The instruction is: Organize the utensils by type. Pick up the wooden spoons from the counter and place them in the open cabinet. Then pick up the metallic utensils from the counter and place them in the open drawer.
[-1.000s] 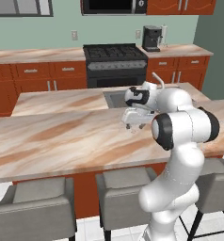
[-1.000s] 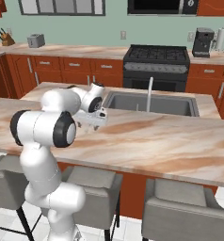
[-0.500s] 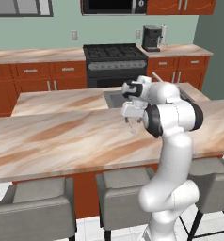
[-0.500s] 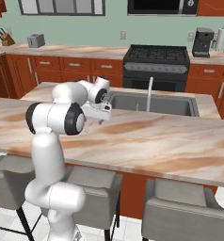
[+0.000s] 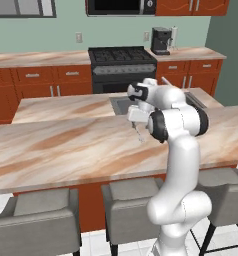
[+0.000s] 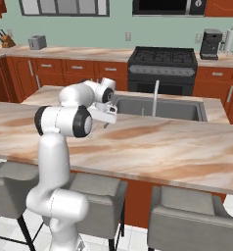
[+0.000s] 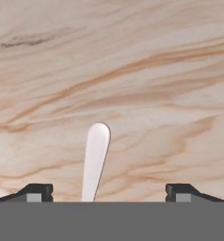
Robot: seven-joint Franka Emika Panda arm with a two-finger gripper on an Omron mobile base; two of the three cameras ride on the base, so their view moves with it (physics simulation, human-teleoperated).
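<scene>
A thin, pale silvery metallic utensil [image 7: 96, 155] lies flat on the pinkish-tan marble counter [image 7: 147, 70]. My gripper [image 7: 108, 193] hangs just above it, open, with the utensil's rounded end pointing away between the two widely spread fingertips [image 7: 36, 190]. From the base views, the gripper [image 5: 136, 123] points down at the counter [image 5: 66, 145] close to the sink's near edge, and the utensil [image 5: 139, 135] shows as a thin sliver below it. In the right base view the gripper [image 6: 106, 116] sits over the counter [image 6: 177, 147], with nothing held.
A sink [image 6: 162, 109] with an upright faucet [image 6: 155, 97] is sunk in the counter just beyond the gripper. Grey stools [image 5: 133, 200] line the near edge. A black stove [image 5: 122, 62] and a coffee machine [image 5: 161, 41] stand at the back wall.
The arm has swung a little forward, its elbow, already raised, now slightly higher. The hand has stayed over the counter by the sink, and its jaws have stayed wide apart.
</scene>
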